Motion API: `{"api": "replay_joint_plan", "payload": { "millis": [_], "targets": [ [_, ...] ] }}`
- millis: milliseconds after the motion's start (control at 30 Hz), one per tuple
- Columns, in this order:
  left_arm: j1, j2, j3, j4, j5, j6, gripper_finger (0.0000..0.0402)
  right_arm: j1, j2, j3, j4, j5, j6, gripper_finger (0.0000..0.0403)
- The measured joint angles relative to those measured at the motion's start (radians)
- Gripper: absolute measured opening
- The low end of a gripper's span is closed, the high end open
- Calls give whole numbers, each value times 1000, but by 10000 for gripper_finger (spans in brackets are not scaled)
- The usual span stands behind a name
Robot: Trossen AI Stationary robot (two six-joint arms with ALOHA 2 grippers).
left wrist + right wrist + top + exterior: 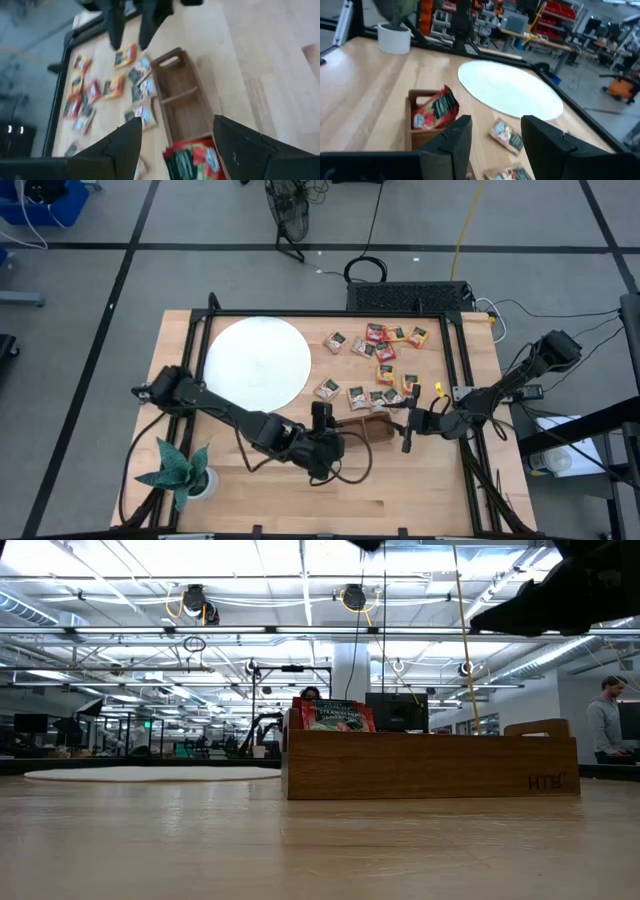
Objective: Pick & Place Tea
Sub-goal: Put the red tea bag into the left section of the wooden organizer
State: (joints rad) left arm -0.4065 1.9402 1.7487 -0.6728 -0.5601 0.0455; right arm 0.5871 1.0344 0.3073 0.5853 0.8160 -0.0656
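Observation:
Red, green and orange-yellow tea sachets lie flat on the table in two loose groups (380,338) (370,393), also seen in the left wrist view (105,85). A brown wooden tray (365,427) sits near them. A red sachet (192,157) (435,110) stands leaning in its left-end compartment and sticks up over the rim (335,717). My left gripper (330,428) (177,125) hangs open over the tray's left end. My right gripper (404,428) (496,122) is open above the tray's right end. Both are empty.
A large white disc (255,362) lies on the table's far left part. A potted plant (180,472) stands at the near left corner. Black frame rails (462,370) run along the table's sides. Bare wood (400,490) stretches along the near edge.

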Motion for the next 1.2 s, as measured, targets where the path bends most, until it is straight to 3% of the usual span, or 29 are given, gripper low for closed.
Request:
{"api": "replay_joint_plan", "payload": {
  "millis": [100, 233, 300, 467, 667, 800, 933, 1200],
  "targets": [
    [49, -87, -227, 248, 125, 77, 246, -39, 0, 0, -37, 3, 46, 155],
    [159, -240, -526, 584, 316, 103, 246, -178, 0, 13, -78, -13, 20, 155],
    [214, -309, -650, 738, 394, 107, 246, -279, 0, 55, -158, -94, 4, 155],
    [338, -452, -908, 1171, 542, 114, 246, -610, 40, 255, -516, -487, 50, 154],
    [465, -469, -1117, 1540, 639, 72, 246, -899, 143, 433, -858, -601, -135, 150],
    [534, -469, -1186, 1616, 759, 76, 246, -994, 243, 487, -978, -634, -351, 150],
    [569, -470, -1198, 1639, 873, 86, 246, -1053, 344, 499, -1018, -633, -390, 150],
    [575, -469, -1199, 1572, 874, 109, 246, -1102, 495, 498, -977, -604, -470, 150]
  ]
}}
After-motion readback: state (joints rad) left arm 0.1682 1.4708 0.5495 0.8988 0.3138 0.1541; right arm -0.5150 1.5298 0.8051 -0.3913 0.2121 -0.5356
